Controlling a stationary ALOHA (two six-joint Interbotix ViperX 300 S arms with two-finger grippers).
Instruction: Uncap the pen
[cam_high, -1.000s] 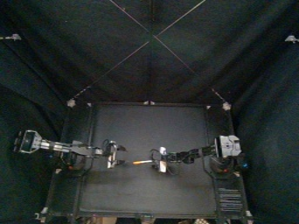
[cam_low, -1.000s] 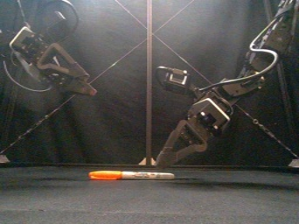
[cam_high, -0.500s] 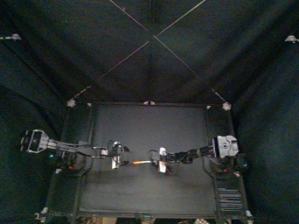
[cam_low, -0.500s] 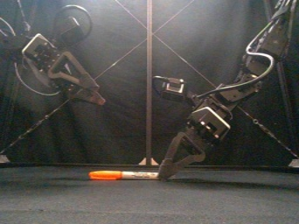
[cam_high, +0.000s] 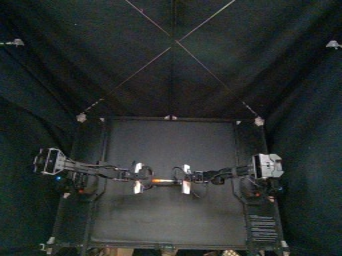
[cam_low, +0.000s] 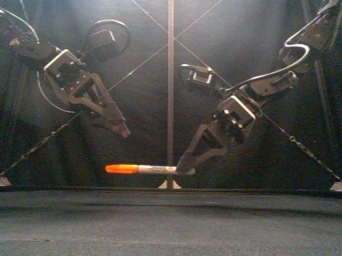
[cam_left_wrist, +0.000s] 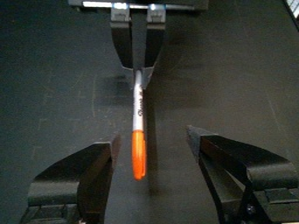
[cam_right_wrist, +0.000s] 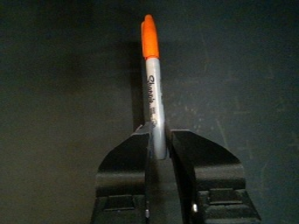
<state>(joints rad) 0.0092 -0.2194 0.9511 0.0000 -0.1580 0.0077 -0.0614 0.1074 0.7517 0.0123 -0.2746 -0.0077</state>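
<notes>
The right gripper (cam_low: 183, 171) pinches the pen (cam_low: 151, 169) by its grey end, above the table (cam_low: 267, 215). The left gripper (cam_low: 122, 130), jaws spread, hangs near the cap (cam_low: 120, 169).

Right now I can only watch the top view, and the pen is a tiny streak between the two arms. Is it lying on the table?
Observer: No. The front view shows the pen hanging level above the table, clear of it.
Operator: What's holding it up?
Observer: The right claw, shut on the grey end of the barrel.
Operator: And the other claw?
Observer: The left claw is open, above the orange cap and not touching it.
</notes>
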